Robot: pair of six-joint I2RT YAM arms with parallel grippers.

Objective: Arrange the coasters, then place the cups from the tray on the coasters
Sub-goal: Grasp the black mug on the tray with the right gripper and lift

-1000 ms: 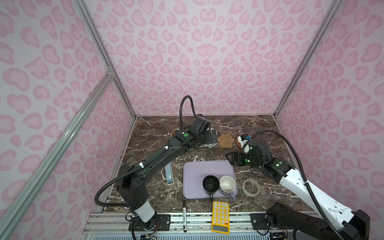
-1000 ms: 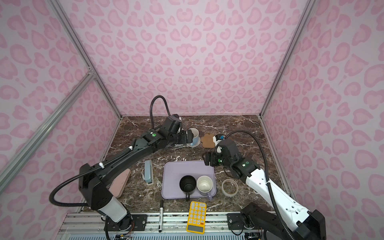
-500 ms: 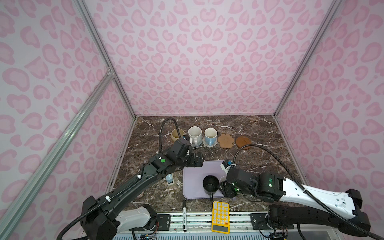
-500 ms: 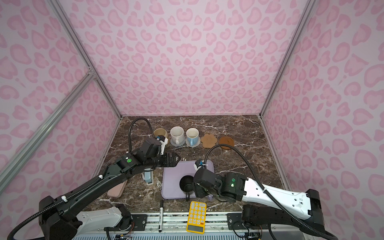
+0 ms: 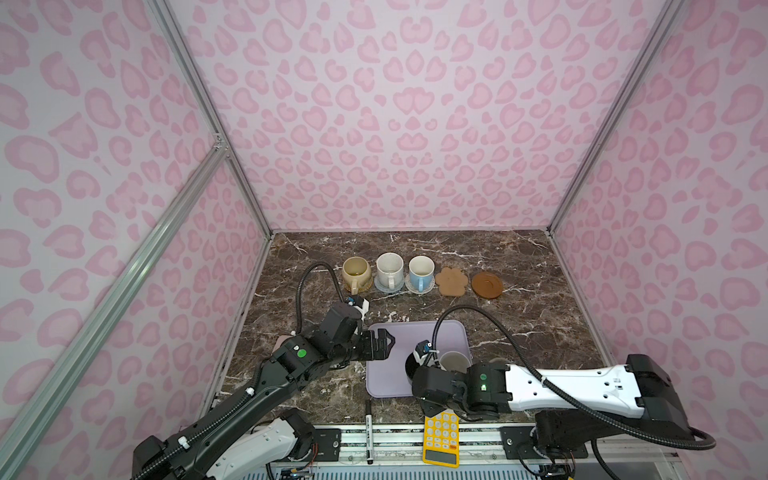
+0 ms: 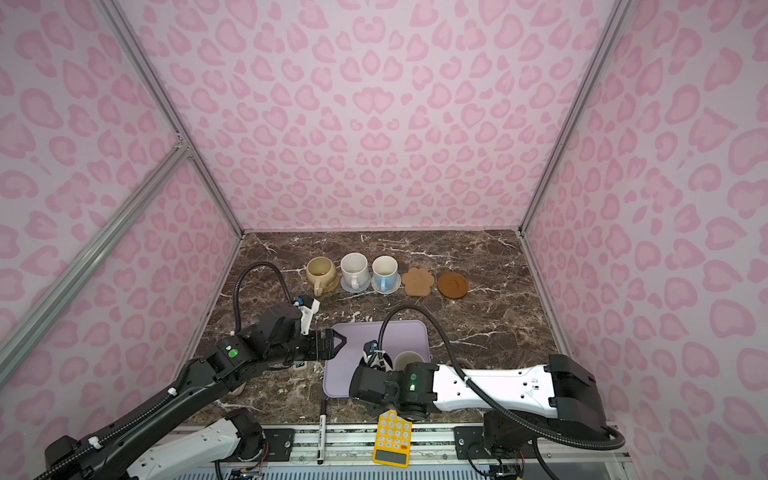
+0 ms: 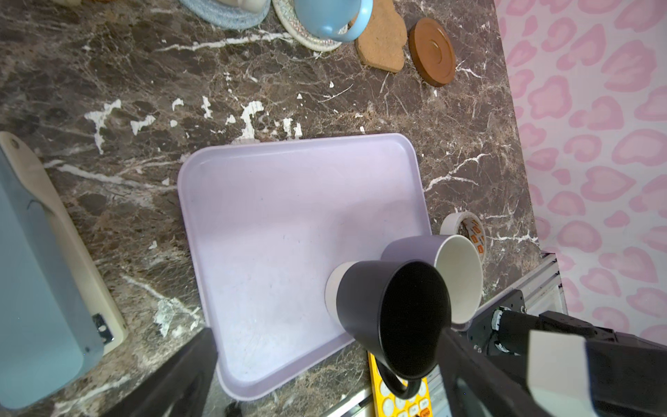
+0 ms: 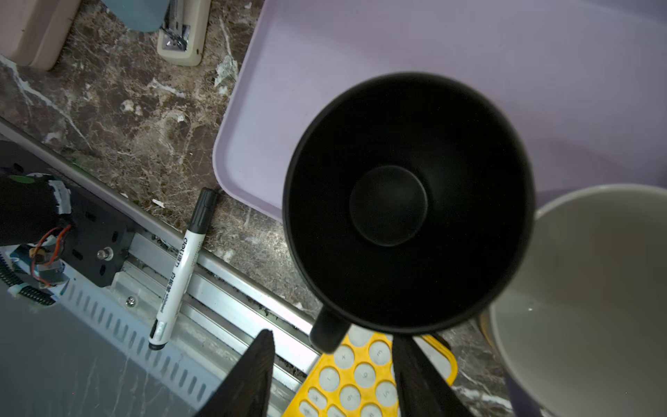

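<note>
**Right pincer brackets the black mug's handle on the tray**

The right gripper point(image 8: 332, 339) sits low at the near edge of the lavender tray point(image 5: 415, 336). In the right wrist view its two dark fingers point(image 8: 252, 375) stand apart on either side of the handle of the black mug point(image 8: 408, 202). A gap shows on each side, so the pincer is still open and holding nothing. The black mug stands upright on the near right part of the tray, its handle pointing toward the yellow calculator point(image 5: 441, 436). The lavender mug point(image 7: 411, 247), white inside, stands just beside it on the right, almost touching.

The left gripper point(image 5: 386, 343) hovers over the tray's left edge, jaws spread wide and holding nothing.

A row runs along the back of the marble tabletop point(image 5: 498, 324):
- the beige-yellow mug point(image 5: 356, 270) on the orange-tan woven coaster point(image 5: 365, 287)
- the white speckled mug point(image 5: 390, 268) on the grey-blue woven coaster point(image 5: 400, 286)
- the light blue mug point(image 5: 421, 269) on the cream woven coaster point(image 5: 431, 286)
- the brown flower-shaped coaster point(image 5: 452, 281) and the amber-brown disc coaster point(image 5: 486, 285), both uncovered

A tape ring point(image 7: 465, 227) lies on the tabletop just right of the tray. A black-capped marker point(image 5: 368, 432) lies at the front edge, left of the calculator.
</note>
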